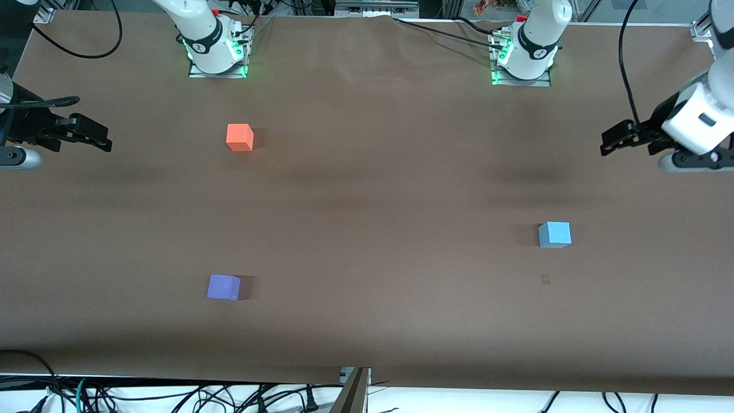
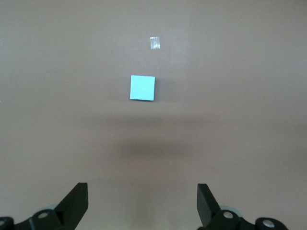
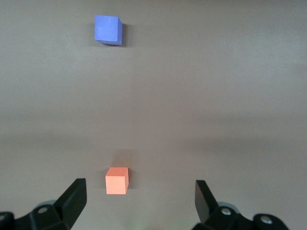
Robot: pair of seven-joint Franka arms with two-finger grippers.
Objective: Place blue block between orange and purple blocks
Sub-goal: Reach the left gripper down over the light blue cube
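fingers spread wide, empty, on left gripper (image 1: pixel 606 140) and right gripper (image 1: pixel 103 140), both hanging over table ends. matte sky-blue cube (image 1: pixel 554 234) at left arm's end; orange cube (image 1: pixel 239 137), nearer purple cube (image 1: pixel 223 287) toward right arm's.

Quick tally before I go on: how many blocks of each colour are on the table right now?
Blue block: 1
Orange block: 1
Purple block: 1
Total: 3 blocks, all resting apart on the table, none in a pincer.
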